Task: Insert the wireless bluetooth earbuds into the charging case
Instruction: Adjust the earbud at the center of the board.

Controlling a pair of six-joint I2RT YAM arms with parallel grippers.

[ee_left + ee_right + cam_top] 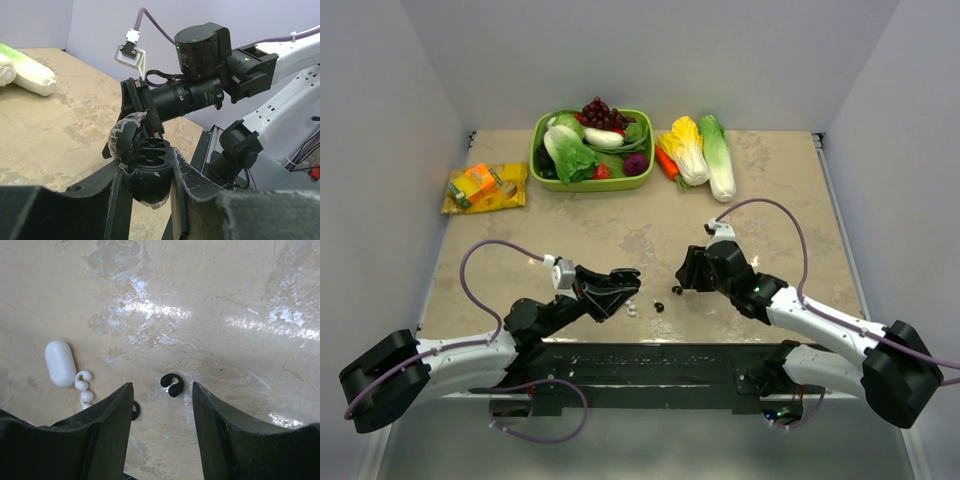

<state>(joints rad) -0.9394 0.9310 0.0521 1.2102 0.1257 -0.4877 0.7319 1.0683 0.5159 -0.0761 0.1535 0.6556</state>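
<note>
My left gripper [623, 281] [148, 169] is shut on a black charging case [150, 161] and holds it above the table. The case's lid [123, 139] is open and its slots look empty. My right gripper [682, 283] [162, 390] is open, low over the table. A black C-shaped earbud [172, 385] [675, 291] lies between its fingertips. A second black earbud [135, 410] [658, 306] is half hidden behind its left finger. Two white earbuds [84, 380] [633, 311] lie next to a closed white case [60, 363].
A green basket [592, 187] of vegetables stands at the back. Cabbages and a carrot [700, 152] lie to its right, and snack packets [485, 187] at the back left. A black base plate [650, 360] runs along the near edge. The right arm [200, 95] is close beside the held case.
</note>
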